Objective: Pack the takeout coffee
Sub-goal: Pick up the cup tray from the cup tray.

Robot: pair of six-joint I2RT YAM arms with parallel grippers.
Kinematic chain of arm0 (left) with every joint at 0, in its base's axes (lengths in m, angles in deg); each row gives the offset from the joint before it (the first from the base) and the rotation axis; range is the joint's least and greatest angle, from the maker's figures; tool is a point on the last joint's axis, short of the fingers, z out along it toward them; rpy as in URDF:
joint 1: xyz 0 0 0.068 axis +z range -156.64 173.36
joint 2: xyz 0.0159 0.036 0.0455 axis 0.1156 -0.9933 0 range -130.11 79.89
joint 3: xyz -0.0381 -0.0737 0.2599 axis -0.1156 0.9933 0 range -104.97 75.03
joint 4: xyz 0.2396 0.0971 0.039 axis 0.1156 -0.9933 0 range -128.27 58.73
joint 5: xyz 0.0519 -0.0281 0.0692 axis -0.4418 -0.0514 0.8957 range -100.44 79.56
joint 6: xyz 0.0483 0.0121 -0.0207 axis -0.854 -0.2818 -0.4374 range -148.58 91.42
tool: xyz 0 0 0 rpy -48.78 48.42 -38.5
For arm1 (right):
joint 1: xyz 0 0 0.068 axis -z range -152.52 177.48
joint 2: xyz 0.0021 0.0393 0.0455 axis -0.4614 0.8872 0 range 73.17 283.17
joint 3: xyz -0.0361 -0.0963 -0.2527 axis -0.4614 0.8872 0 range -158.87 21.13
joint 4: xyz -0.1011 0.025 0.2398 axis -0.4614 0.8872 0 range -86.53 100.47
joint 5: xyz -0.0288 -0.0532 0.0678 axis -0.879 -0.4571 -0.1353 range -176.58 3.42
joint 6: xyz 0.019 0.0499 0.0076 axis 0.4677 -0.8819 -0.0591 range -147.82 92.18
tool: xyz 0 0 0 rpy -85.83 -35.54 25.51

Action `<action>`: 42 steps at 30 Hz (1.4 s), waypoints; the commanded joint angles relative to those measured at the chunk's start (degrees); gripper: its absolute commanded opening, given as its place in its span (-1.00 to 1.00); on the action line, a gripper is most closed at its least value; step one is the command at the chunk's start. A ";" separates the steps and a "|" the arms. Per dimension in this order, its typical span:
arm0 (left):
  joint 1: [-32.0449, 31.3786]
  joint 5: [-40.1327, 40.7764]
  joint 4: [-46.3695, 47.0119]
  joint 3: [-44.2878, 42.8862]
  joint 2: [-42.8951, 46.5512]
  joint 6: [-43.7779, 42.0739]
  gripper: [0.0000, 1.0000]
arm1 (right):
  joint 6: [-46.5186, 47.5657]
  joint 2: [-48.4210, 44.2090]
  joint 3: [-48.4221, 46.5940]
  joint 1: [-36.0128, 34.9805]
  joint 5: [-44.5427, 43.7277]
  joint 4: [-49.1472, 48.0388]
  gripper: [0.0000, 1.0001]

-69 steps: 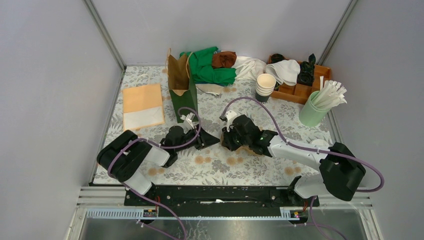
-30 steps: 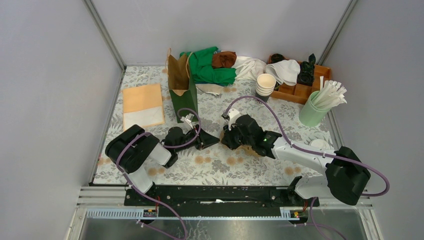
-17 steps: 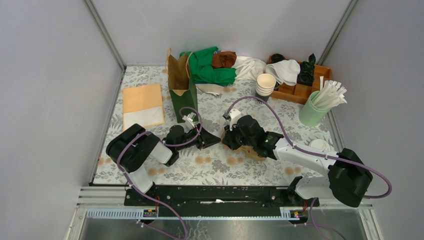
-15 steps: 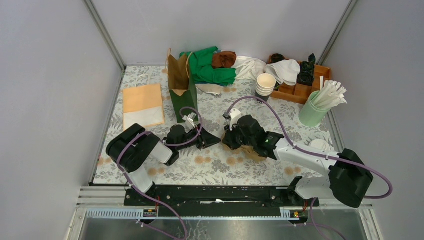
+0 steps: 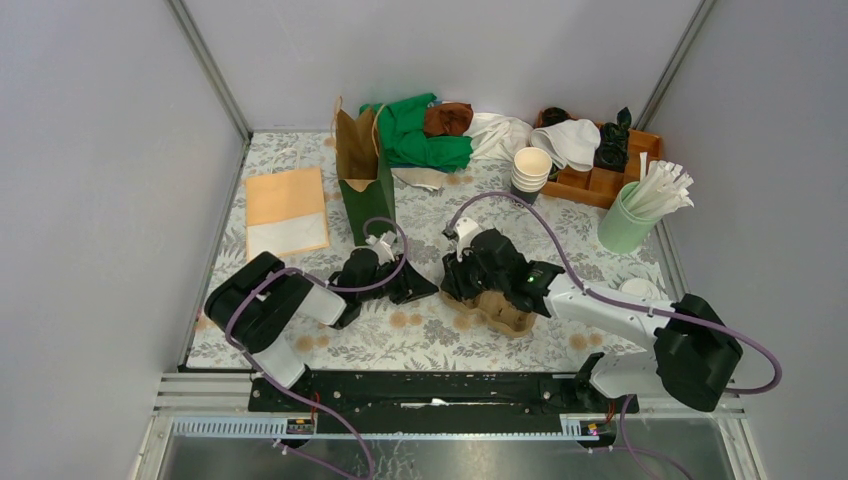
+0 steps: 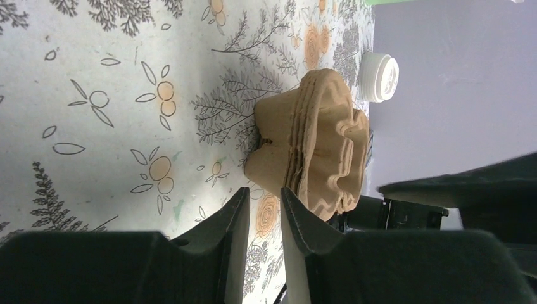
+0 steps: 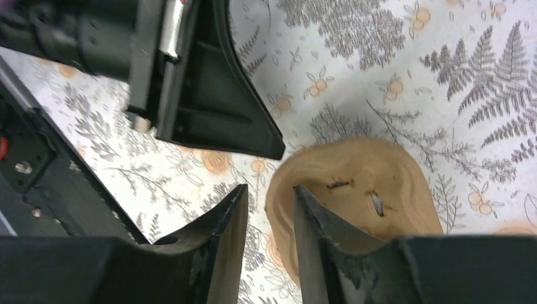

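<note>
A short stack of white round lids stands at the table's right, behind the right arm; it also shows far off in the left wrist view [image 6: 380,77]. A stack of brown pulp carriers [image 5: 508,314] [image 6: 316,139] [image 7: 367,183] lies mid-table. My right gripper [image 5: 460,292] [image 7: 270,187] is open and straddles the carrier's rim, one finger inside a pocket and one outside. My left gripper [image 5: 418,286] [image 6: 264,190] lies low on the table facing the carrier, its jaws a narrow gap apart with nothing between them.
A green and brown paper bag [image 5: 362,180] stands behind the left gripper. A cream cup stack [image 5: 531,168], a wooden tray [image 5: 590,185], a green cup of straws [image 5: 630,218], cloths [image 5: 425,135] and flat orange and white napkins [image 5: 286,210] line the back and left.
My right gripper's jaws have spread apart on the carrier's rim, and more of the carrier now shows in front of that arm. My left arm shifted slightly.
</note>
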 commanded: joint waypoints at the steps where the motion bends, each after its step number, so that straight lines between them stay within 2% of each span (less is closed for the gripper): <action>1: -0.16 1.06 0.79 -0.89 3.29 -2.05 -0.44 | 1.91 1.32 -2.84 -2.09 -5.10 6.14 -0.18; 9: -0.13 1.16 1.67 -0.19 4.14 -1.66 -0.42 | 1.93 7.76 -7.60 -8.79 -16.23 11.33 0.01; 13: -0.15 1.15 1.47 -0.19 4.27 -1.72 -0.42 | 2.77 11.50 -9.75 -10.91 -21.58 12.59 0.01; 22: 0.20 1.41 0.79 0.30 4.60 -2.01 -0.45 | 3.22 14.68 -10.97 -11.41 -22.65 11.69 -0.36; 27: 0.20 0.75 1.19 0.01 4.48 -1.93 -0.44 | 3.42 12.37 -9.78 -11.41 -21.87 10.64 -0.50; 34: 0.20 -0.65 2.72 0.20 5.72 -0.04 -0.36 | 2.89 6.38 -6.01 -11.41 -19.55 6.57 -0.50; 39: -0.12 0.72 2.38 2.75 11.14 2.09 -0.32 | 1.73 1.33 -2.05 -11.33 -19.03 2.77 -0.49; 42: -0.31 0.63 3.15 4.25 13.90 3.87 -0.18 | 1.25 -1.67 1.59 -11.32 -17.29 -2.06 -0.49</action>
